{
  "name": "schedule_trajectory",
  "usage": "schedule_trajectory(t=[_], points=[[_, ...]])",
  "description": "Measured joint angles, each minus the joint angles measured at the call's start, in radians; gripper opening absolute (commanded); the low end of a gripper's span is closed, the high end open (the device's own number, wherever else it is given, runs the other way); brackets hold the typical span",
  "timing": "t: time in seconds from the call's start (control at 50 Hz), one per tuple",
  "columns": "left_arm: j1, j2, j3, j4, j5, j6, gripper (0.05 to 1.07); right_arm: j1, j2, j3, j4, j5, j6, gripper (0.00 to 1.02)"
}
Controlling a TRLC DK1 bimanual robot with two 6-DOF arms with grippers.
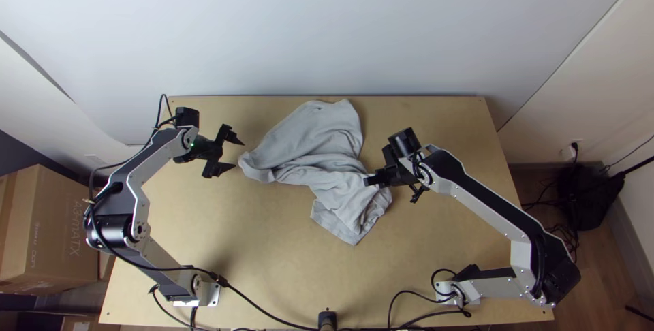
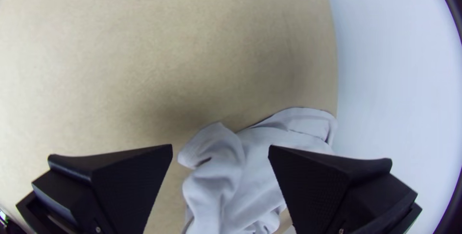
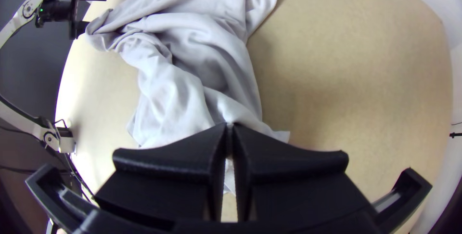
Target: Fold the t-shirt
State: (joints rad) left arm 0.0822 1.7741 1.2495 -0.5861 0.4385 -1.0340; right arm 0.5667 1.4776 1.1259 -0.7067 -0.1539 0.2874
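Observation:
The grey t-shirt (image 1: pixel 320 140) lies bunched and wrinkled across the middle of the table, with a corner pointing toward the near edge. At its left end, my left gripper (image 1: pixel 238 154) stands open, fingertips just short of the cloth. In the left wrist view, a crumpled end of the t-shirt (image 2: pixel 216 166) shows between and beyond the fingers of the left gripper (image 2: pixel 221 148). My right gripper (image 1: pixel 369 181) is at the shirt's lower right part. In the right wrist view, the right gripper (image 3: pixel 229 128) is shut on a raised ridge of the t-shirt (image 3: pixel 192 56).
Bare wooden table (image 1: pixel 252 235) surrounds the shirt. A white wall (image 1: pixel 327 31) rises behind the far edge. Black cables (image 1: pixel 266 312) run along the near edge, by a small black post (image 1: pixel 328 319). Cardboard boxes (image 1: pixel 51 229) stand beyond the left side.

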Motion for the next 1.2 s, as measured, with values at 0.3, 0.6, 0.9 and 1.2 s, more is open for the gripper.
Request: schedule_trajectory(t=[0.3,0.6,0.9,1.2], points=[[-0.041,0.107,0.066,-0.035,0.047,-0.014,0.85,-0.005,-0.001,-0.001,0.0,0.0,0.003,0.02],[-0.071,0.16,0.117,-0.083,0.042,-0.013,0.08,-0.016,-0.001,-0.002,0.0,0.0,0.015,0.02],[-0.057,0.156,0.12,-0.097,-0.001,0.101,0.08,-0.091,-0.003,-0.001,0.0,0.0,0.015,0.02],[0.05,0.0,0.12,-0.103,-0.092,0.27,0.08,-0.179,-0.082,0.025,0.034,0.0,0.014,0.02]])
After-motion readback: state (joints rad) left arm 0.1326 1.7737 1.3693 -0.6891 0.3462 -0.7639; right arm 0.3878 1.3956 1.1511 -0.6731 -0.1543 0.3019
